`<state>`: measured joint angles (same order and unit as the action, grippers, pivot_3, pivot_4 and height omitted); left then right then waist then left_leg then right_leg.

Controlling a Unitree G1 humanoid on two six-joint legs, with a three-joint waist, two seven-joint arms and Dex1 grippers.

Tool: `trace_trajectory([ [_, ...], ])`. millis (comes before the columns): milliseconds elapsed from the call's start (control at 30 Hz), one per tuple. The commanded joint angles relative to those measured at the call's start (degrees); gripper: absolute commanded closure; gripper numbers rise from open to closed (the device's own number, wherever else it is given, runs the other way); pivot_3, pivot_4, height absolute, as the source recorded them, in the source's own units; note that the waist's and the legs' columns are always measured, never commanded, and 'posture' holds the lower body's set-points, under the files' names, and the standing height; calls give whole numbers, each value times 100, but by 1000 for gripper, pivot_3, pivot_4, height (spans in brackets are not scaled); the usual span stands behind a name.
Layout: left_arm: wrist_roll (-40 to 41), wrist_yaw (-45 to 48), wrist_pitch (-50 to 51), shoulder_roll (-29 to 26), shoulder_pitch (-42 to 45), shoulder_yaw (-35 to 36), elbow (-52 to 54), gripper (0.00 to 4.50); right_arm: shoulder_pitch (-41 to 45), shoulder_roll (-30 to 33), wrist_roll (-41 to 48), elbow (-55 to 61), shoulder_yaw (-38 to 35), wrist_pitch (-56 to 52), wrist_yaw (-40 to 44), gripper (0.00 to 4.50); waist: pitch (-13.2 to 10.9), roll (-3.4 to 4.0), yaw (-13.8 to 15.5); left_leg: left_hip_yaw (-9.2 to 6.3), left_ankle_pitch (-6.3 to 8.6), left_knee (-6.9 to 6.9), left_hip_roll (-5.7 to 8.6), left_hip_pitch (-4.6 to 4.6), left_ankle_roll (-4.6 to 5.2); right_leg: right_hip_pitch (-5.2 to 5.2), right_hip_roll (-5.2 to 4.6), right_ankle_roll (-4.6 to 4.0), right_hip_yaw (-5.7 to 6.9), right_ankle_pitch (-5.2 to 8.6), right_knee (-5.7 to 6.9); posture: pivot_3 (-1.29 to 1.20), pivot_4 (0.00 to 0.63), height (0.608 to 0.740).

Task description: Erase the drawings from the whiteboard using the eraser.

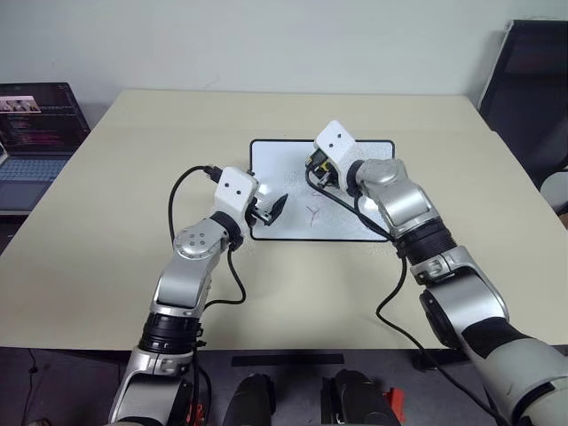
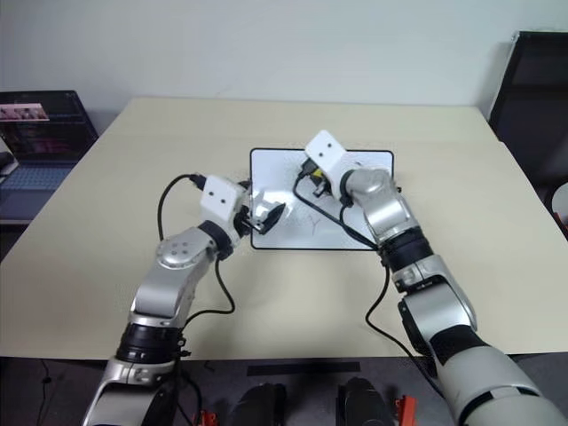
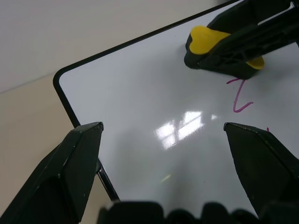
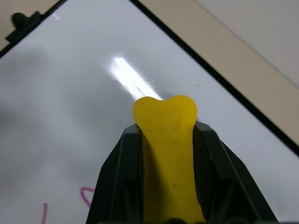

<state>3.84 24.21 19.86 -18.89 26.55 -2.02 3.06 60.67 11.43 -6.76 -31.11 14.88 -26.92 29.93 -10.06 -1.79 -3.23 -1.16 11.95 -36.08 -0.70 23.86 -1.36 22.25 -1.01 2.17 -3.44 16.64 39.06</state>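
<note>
The whiteboard (image 1: 282, 169) lies flat in the middle of the table. My right gripper (image 1: 318, 169) hovers low over its middle and is shut on the eraser (image 4: 168, 154), whose yellow end sticks out past the fingers. In the left wrist view the eraser (image 3: 205, 39) sits right beside a thin red stroke of the drawings (image 3: 240, 98). A small Y-shaped mark (image 1: 313, 213) shows nearer the board's front edge. My left gripper (image 1: 271, 209) is open at the board's front left part, with nothing between its fingers (image 3: 79, 154).
The beige table (image 1: 133, 177) extends all around the board. An open laptop (image 1: 35, 124) stands off the table's left side. A black chair (image 1: 532, 89) stands at the far right.
</note>
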Motion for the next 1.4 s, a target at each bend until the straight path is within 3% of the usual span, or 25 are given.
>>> trace_trajectory([
  [33, -6, -50, -8, -60, 44, 70, 316, 0, -161, -65, -70, 140, 115, -182, 68, 3437, 0, 0, 1, 0, 0, 0, 0, 0, 0, 0, 0, 0, 0, 0, 0, 0, 150, 740],
  [400, -6, -36, -7, 11, 59, -4, 298, 0, -155, 203, 26, 697, -217, -403, -35, 3437, 0, 0, 35, -2, 0, 0, 1, 2, 0, 0, -1, 0, 2, 0, -1, 0, 150, 740],
  [767, 52, 20, 6, 142, -11, -137, 406, 0, -882, 639, 618, 3432, -764, -2451, 209, 3437, -1, 0, 116, -7, 1, 6, 1, 15, -1, 7, -2, 0, 8, 2, -12, 0, 150, 740],
  [933, 65, 73, 25, 132, -319, -242, 649, 0, -1640, 225, 1026, 5245, -1843, -4072, -408, 3437, -1, 0, 138, -12, 1, 5, 1, 18, -1, 6, -5, -1, 10, 2, -11, 0, 150, 740],
  [1133, 221, 52, 168, 212, -655, -222, 941, 0, -2615, 64, 883, 6103, -2066, -4243, -1207, 3437, -1, 0, 137, -12, 1, 2, 3, 16, -1, 4, -4, 0, 11, 3, -10, 0, 150, 740],
  [1400, 328, -64, 342, 337, -1210, -269, 1413, 0, -2715, 49, 969, 6146, -2288, -4139, -1777, 3437, -1, 0, 129, -10, 1, 3, 2, 13, -1, 4, 2, 0, 8, 4, -10, 0, 150, 740],
])
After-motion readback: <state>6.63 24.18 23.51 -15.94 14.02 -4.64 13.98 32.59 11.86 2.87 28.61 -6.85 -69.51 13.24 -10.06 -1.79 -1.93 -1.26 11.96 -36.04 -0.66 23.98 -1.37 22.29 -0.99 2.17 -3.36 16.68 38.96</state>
